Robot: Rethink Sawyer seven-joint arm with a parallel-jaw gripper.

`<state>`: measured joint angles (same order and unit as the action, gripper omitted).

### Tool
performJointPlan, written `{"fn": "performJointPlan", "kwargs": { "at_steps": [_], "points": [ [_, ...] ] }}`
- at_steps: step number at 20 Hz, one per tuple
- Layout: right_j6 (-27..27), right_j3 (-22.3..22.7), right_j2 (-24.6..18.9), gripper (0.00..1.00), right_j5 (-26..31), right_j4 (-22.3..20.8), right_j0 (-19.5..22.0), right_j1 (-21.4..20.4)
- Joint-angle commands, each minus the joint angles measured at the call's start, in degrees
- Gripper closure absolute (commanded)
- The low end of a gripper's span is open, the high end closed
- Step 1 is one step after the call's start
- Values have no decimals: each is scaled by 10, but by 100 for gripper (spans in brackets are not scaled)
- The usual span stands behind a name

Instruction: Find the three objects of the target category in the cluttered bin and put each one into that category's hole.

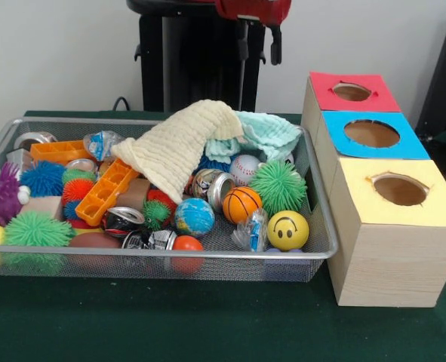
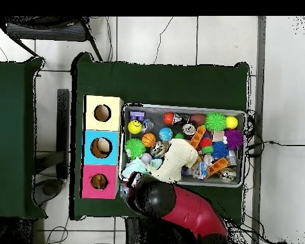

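The silver wire-mesh bin [image 1: 170, 253] sits on the green table, full of clutter; it also shows in the overhead view [image 2: 183, 107]. Inside are a basketball [image 1: 241, 204], a baseball [image 1: 244, 169], a globe ball [image 1: 195, 216], a yellow smiley ball [image 1: 287, 230], spiky balls [image 1: 278, 186], crushed cans [image 1: 215, 186] and a cream cloth [image 1: 181, 143]. The red-surrounded hole [image 1: 352, 92] tops the farthest wooden box [image 2: 99, 182]. My gripper [image 1: 258, 45] hangs at the picture's top behind the bin, open and empty. In the overhead view my arm [image 2: 174, 206] hides it.
A blue-surrounded hole [image 1: 371, 133] and a yellow-surrounded hole [image 1: 400, 188] sit in the same row of boxes beside the bin. A teal cloth [image 1: 268, 132] and orange plastic trays [image 1: 108, 191] lie among the clutter. The black pedestal [image 1: 192, 60] stands behind.
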<state>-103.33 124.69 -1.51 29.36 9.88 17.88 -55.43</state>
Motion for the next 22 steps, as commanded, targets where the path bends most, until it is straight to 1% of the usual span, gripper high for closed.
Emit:
{"fn": "performJointPlan", "kwargs": {
  "at_steps": [1, 6, 11, 16, 22],
  "points": [
    [-122, -90, 22, 0, -102, 0, -19, 32],
    [-105, -102, 9, 0, -177, 1, -12, 78],
    [-96, -107, -4, 0, -235, 0, 2, 117],
    [-81, -124, -1, 0, -266, -9, 8, 151],
    [-72, -125, -25, 0, -313, -30, 42, 194]
  ]
}}
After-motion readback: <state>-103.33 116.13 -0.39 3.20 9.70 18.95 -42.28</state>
